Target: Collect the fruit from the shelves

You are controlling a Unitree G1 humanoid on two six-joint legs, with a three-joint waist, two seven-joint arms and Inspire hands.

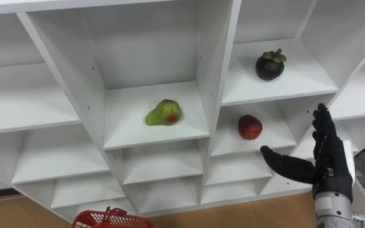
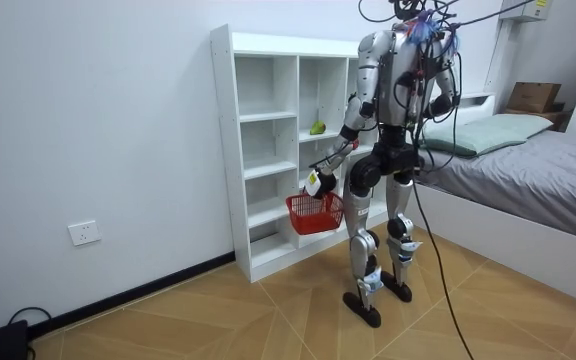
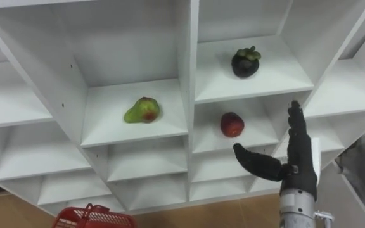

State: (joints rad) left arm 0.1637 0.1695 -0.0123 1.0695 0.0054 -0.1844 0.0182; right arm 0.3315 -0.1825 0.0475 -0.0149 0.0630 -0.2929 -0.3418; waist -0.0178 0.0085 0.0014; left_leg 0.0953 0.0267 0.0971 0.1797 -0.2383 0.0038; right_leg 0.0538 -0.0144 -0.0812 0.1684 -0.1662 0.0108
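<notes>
The white closet (image 1: 211,63) holds three fruits. A green and red pear (image 1: 164,113) lies in a middle compartment. One column to the right, a dark mangosteen (image 1: 270,64) sits on the upper shelf and a red fruit (image 1: 249,127) on the shelf below it. My right hand (image 1: 325,158) is raised open just right of and below the red fruit, thumb stretched towards it, touching nothing. A red basket (image 1: 109,220) shows at the bottom edge. In the room view it hangs as the red basket (image 2: 315,212) from my left hand (image 2: 315,183), low in front of the closet (image 2: 258,150).
I stand upright close to the closet on a wooden floor. A bed (image 2: 528,160) with a pillow stands behind me at the room view's right. The other compartments hold nothing.
</notes>
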